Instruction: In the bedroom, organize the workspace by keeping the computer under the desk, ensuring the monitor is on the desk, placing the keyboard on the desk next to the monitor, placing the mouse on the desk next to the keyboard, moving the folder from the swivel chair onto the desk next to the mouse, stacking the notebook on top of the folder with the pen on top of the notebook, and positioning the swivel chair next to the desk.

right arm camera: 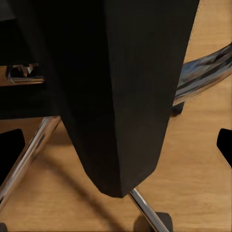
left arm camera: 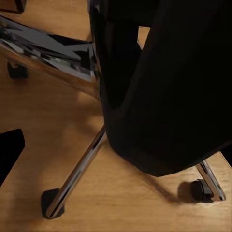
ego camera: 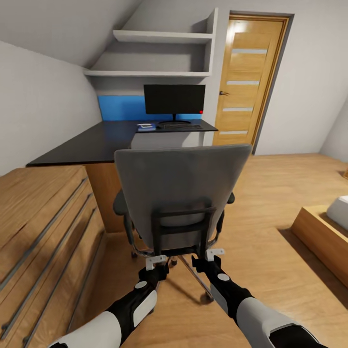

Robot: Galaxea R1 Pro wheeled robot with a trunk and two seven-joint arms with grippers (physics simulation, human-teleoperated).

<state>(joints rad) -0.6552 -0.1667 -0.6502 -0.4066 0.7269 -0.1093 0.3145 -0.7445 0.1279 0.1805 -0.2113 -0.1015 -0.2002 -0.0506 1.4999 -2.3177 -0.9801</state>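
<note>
Both hands, the left hand [ego camera: 155, 261] and right hand [ego camera: 213, 253], sit low behind the chair [ego camera: 181, 186], just at its black back frame; I cannot tell whether their fingers are apart or closed on it. On casters, the chair should roll easily yet may swivel, so that stiff frame ahead looks the best hold. Grey back, chrome legs; desk [ego camera: 96, 142] beyond.

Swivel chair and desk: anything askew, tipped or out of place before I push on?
Nothing stands out. The grey-backed swivel chair stands upright on its chrome base, facing the glossy black desk. The black monitor stands upright, the slim keyboard lies flat before it, with a blue stack beside it.
</note>
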